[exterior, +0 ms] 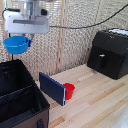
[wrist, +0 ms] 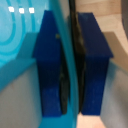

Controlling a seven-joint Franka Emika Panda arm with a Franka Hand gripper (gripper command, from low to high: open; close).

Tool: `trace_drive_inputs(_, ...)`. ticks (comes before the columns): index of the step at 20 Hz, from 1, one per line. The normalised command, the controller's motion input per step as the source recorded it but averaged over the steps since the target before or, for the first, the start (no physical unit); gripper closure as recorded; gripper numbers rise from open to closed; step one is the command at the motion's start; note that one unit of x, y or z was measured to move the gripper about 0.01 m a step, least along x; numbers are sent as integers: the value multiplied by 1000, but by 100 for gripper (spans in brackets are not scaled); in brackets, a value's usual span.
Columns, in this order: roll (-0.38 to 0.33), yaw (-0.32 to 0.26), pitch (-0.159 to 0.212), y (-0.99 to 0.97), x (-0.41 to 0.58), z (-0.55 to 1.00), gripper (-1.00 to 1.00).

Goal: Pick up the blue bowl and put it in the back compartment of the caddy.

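The blue bowl [exterior: 16, 44] hangs in the air at the exterior view's upper left, held by its rim under the white wrist of my gripper [exterior: 27, 40]. It hovers above the black fabric caddy [exterior: 20, 95], over the far section [exterior: 12, 75] of the bin. In the wrist view the two dark-blue fingers [wrist: 47, 60] pinch the thin blue bowl wall [wrist: 72, 65] between them, and the bowl's inside [wrist: 17, 45] fills one side of the picture.
A flat dark-blue panel [exterior: 52, 88] leans beside the caddy, with a small red cup [exterior: 69, 90] behind it. A black hard box [exterior: 110, 52] with a handle stands at the exterior view's right on the wooden table [exterior: 95, 100].
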Motion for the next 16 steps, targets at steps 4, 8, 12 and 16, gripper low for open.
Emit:
trace_drive_inputs(4,-100,16,-2,808,415,-376,100)
trace_drive_inputs(8,-163,59,-4,616,386,-541,100)
trace_drive_inputs(12,-155,43,-7,486,151,-296,-100)
trace_drive_inputs(16,-29,-4,7,-4,128,639,-100)
